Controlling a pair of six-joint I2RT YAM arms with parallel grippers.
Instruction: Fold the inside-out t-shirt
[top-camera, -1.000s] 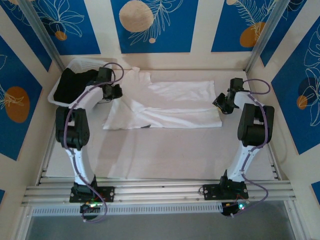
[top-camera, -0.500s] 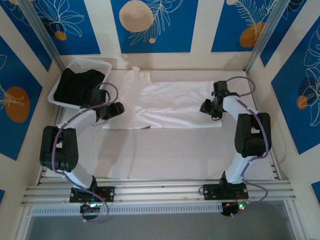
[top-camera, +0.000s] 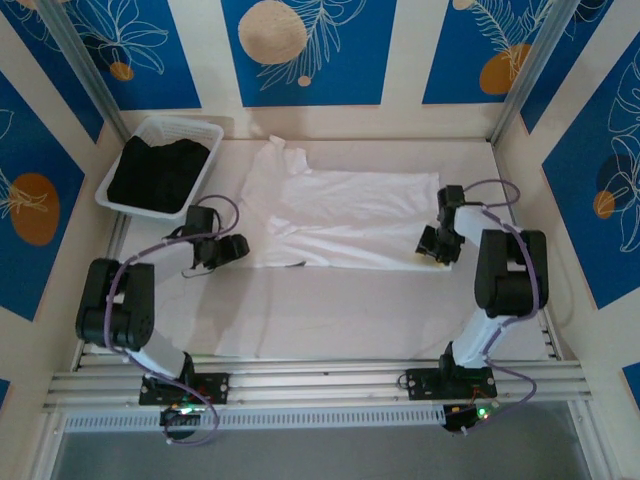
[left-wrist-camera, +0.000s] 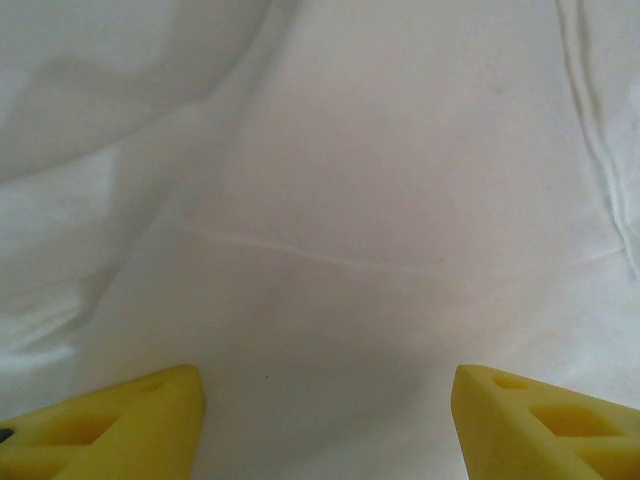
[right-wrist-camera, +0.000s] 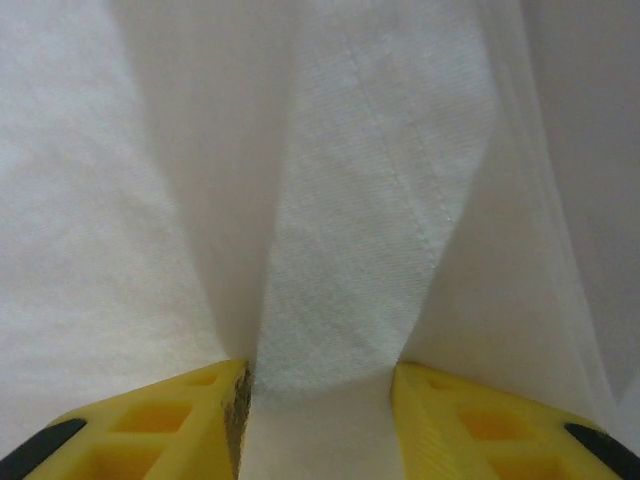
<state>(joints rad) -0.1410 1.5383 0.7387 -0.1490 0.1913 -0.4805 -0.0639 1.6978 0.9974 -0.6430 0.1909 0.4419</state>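
Inside-out t-shirt (top-camera: 340, 215) lay spread flat across the far half of the table (top-camera: 330, 310), its length running left to right, with the collar toward the far-left corner. Your left gripper (top-camera: 238, 247) sat at the shirt's near-left corner. Its yellow fingers (left-wrist-camera: 110, 420) were spread wide over smooth white cloth and gripped nothing. Your right gripper (top-camera: 433, 250) was at the near-right corner, its fingers (right-wrist-camera: 170, 420) partly open over the fabric. A white basket (top-camera: 185, 124) holding a black garment (top-camera: 158, 172) stood in the far-left corner.
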